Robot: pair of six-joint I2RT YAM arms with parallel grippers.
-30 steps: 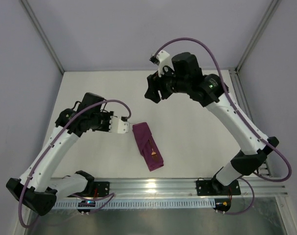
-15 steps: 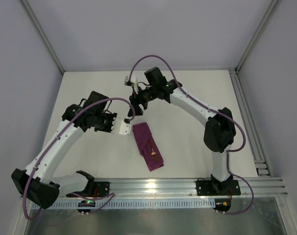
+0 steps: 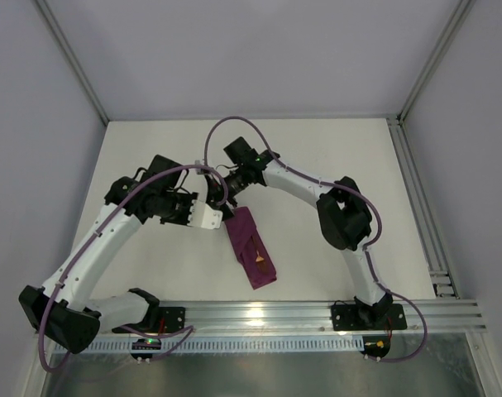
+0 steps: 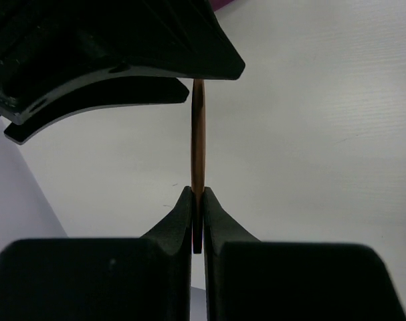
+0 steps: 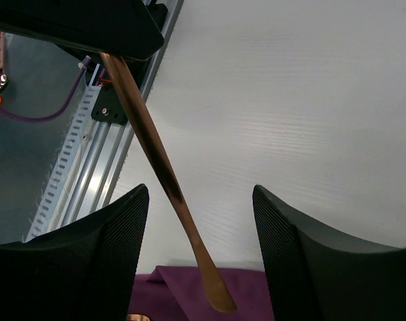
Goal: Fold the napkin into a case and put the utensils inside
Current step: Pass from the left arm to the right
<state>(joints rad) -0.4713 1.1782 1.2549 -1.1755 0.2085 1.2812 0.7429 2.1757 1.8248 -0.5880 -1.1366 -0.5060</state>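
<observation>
The magenta-purple case [image 3: 252, 248] lies folded as a narrow oblong near the table's front middle, with a copper utensil [image 3: 259, 259] showing in its flap. My left gripper [image 3: 222, 213] [image 4: 197, 194] is shut on a slim copper utensil [image 4: 198, 134] seen edge-on. It looks like the knife, and no tines show. My right gripper [image 3: 231, 188] [image 5: 200, 194] is open, with its jaws on either side of that knife [image 5: 164, 184] and not touching it. The knife's rounded end hangs over the cloth [image 5: 269, 294].
A metal rail [image 3: 317, 313] with the arm bases runs along the near edge. Frame posts [image 3: 69, 62] stand at the back corners, and a side rail [image 3: 420, 207] runs along the right edge. The left gripper's body [image 5: 75, 27] fills the top of the right wrist view.
My right arm has swung from the back right down and to the left, bringing its open gripper around the knife held by my left gripper. The left gripper has barely moved.
</observation>
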